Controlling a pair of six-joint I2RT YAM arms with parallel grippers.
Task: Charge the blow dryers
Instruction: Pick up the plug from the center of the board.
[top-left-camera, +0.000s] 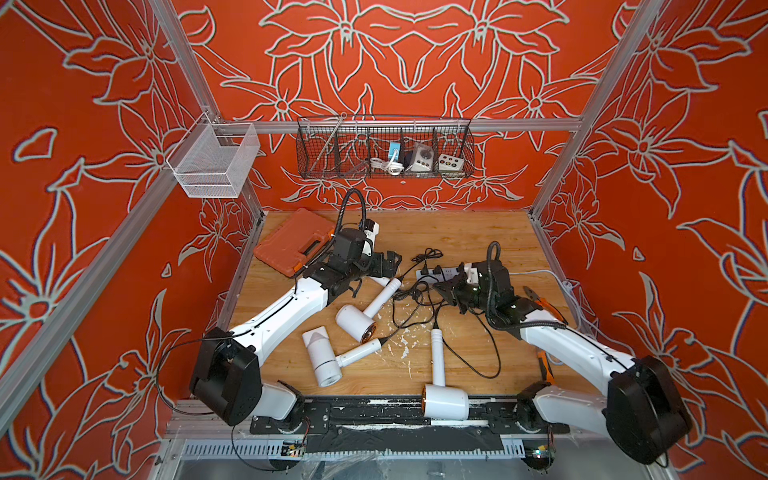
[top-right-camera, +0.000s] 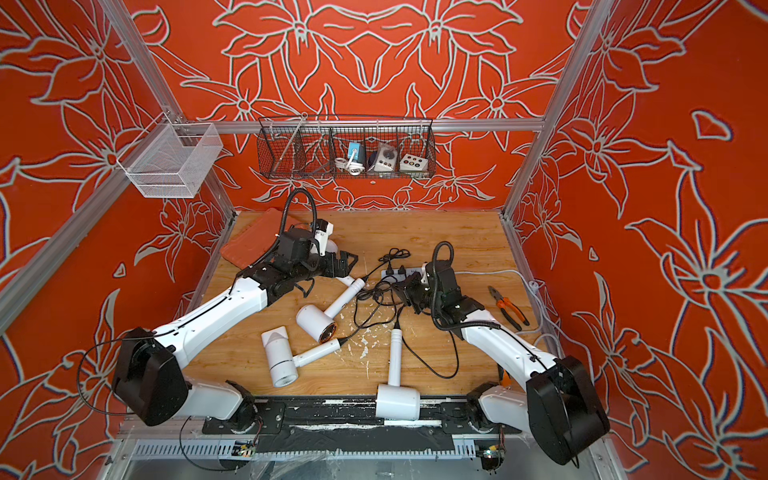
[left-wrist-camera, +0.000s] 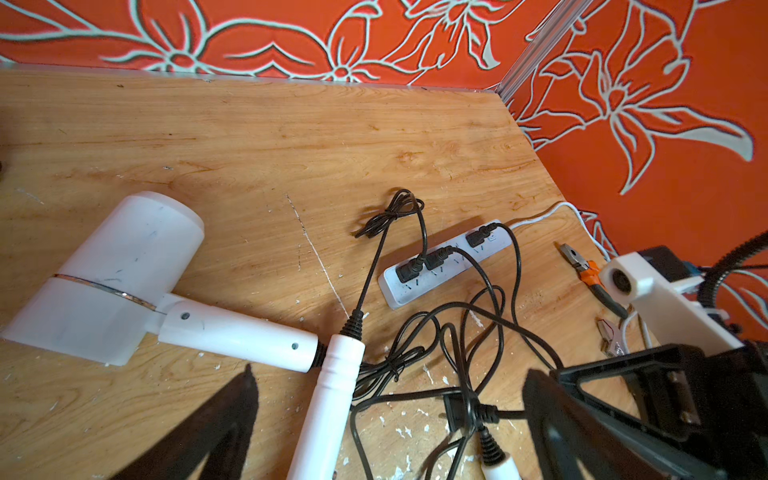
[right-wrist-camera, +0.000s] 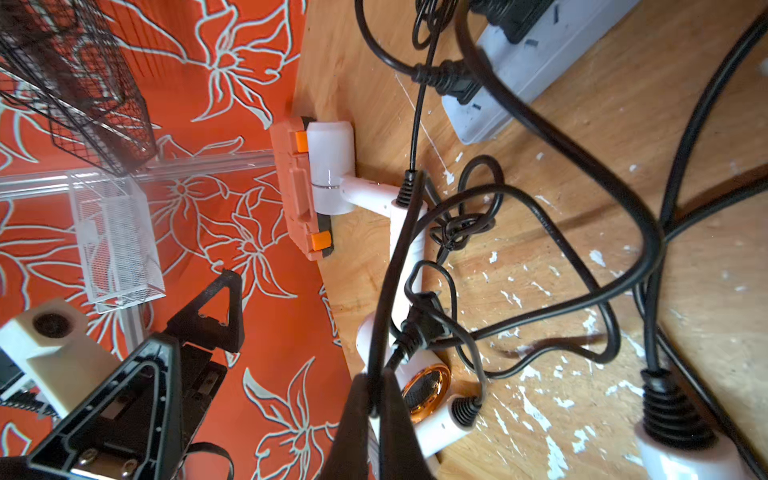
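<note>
- Nearest, one blow dryer (top-left-camera: 444, 401) lies over the front edge of the wooden table (top-left-camera: 478, 232), its handle pointing away.
- A second dryer (top-left-camera: 321, 358) and a third dryer (top-left-camera: 354, 319) lie left of centre.
- The right gripper (right-wrist-camera: 374, 395), jaws together, pinches a thin black cord (right-wrist-camera: 397, 270).
- The left gripper (top-left-camera: 390, 262) has its jaws wide apart, near a fourth dryer (left-wrist-camera: 104, 274) lying beside an orange case (top-left-camera: 293, 241).
- Farther back, a power strip (left-wrist-camera: 444, 266) holds three black plugs.

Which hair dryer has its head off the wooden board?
The blow dryer nearest the front edge: its barrel lies on the black rail, while the others lie wholly on wood.
</note>
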